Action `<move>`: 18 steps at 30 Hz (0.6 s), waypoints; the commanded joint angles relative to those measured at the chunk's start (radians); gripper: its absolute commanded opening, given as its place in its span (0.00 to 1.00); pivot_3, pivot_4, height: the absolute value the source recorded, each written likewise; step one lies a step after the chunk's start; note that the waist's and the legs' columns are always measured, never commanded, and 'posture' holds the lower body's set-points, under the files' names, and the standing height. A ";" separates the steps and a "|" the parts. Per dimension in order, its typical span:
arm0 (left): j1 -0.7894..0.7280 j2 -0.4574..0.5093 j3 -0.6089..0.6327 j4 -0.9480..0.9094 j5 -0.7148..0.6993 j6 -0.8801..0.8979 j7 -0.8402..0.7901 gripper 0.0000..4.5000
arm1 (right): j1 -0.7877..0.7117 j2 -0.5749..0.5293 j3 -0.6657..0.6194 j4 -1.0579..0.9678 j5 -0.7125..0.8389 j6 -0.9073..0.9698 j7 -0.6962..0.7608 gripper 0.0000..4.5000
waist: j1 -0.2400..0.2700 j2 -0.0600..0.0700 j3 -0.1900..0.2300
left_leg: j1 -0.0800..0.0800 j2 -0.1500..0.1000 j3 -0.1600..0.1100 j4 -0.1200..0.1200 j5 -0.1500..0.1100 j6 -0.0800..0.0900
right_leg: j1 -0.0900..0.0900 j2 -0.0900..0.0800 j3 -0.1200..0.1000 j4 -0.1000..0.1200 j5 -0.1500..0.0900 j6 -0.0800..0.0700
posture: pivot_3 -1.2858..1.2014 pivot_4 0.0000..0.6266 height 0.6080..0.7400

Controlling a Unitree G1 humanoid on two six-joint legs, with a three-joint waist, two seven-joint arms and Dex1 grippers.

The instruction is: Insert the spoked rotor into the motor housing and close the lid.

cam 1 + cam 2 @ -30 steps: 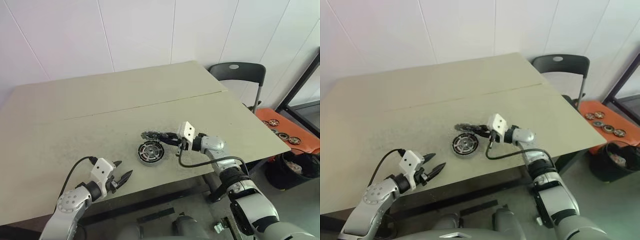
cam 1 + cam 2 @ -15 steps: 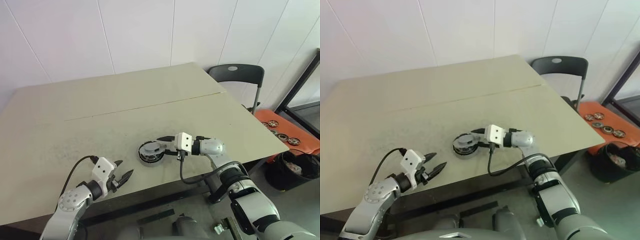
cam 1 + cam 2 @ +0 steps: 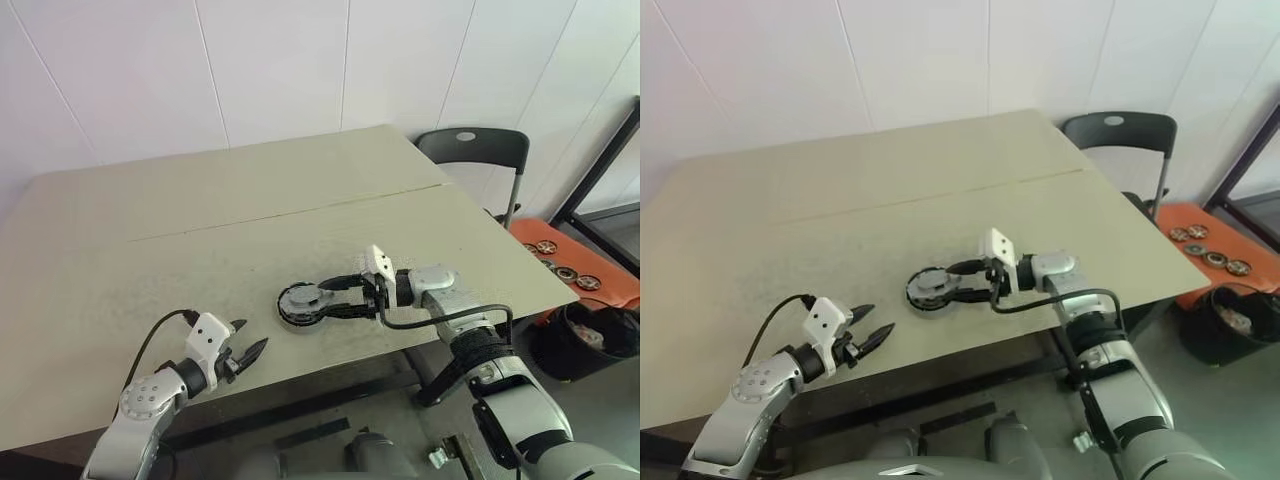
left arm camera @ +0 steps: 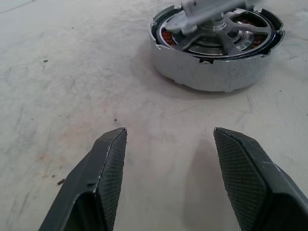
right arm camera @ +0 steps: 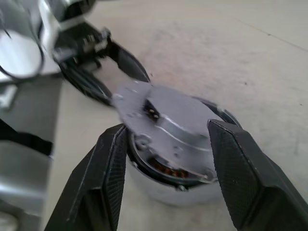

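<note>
One motor housing (image 3: 303, 302); one chair (image 3: 473, 150)

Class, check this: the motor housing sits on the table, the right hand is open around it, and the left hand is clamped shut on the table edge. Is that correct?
Not quite. The left hand is open and holds nothing, as the left wrist view shows; its fingers stand apart above the table. The motor housing sits there, and the right hand is open around it.

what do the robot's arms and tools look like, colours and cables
Both arms are silver-grey metal with rounded joints and black bands. Each ends in a white boxy wrist block carrying a tool of two black pointed fingers with finely textured inner faces. A black cable loops from each wrist block back along the arm. Left tool, right tool.
</note>
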State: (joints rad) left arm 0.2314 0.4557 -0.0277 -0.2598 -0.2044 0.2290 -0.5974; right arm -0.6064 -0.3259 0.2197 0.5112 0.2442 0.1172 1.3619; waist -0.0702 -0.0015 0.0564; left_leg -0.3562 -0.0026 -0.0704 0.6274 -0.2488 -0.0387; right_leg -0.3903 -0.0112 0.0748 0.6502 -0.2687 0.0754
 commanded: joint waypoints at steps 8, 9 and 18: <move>-0.010 -0.001 0.014 -0.028 -0.013 0.003 -0.008 0.68 | -0.041 -0.041 0.054 -0.204 -0.020 0.253 -0.047 0.61 | 0.001 0.000 0.000 | -0.001 0.000 0.001 0.000 0.000 0.000 | -0.001 -0.001 0.000 -0.001 0.000 0.000 | 0.52 0.00 1.00; -0.007 -0.001 0.018 -0.031 -0.017 0.003 -0.009 0.68 | -0.047 -0.033 0.051 -0.203 -0.024 0.246 -0.063 0.61 | 0.001 0.000 0.000 | -0.002 0.000 0.001 0.000 0.000 0.000 | -0.001 -0.001 0.000 -0.001 0.000 0.000 | 0.52 0.00 1.00; 0.005 0.010 0.050 -0.047 -0.052 0.006 -0.022 0.68 | -0.105 0.060 0.106 -0.086 -0.163 0.097 -0.233 0.61 | 0.001 -0.001 0.000 | -0.001 0.000 0.001 -0.001 0.000 0.000 | -0.002 0.000 -0.001 -0.001 0.000 0.000 | 0.52 0.00 1.00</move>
State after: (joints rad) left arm 0.2397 0.4532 -0.0036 -0.2756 -0.2408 0.2381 -0.6114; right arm -0.6911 -0.2701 0.3134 0.4097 0.1076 0.2488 1.1463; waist -0.0687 -0.0020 0.0565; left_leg -0.3580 -0.0030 -0.0697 0.6262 -0.2489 -0.0388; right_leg -0.3922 -0.0113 0.0742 0.6489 -0.2690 0.0758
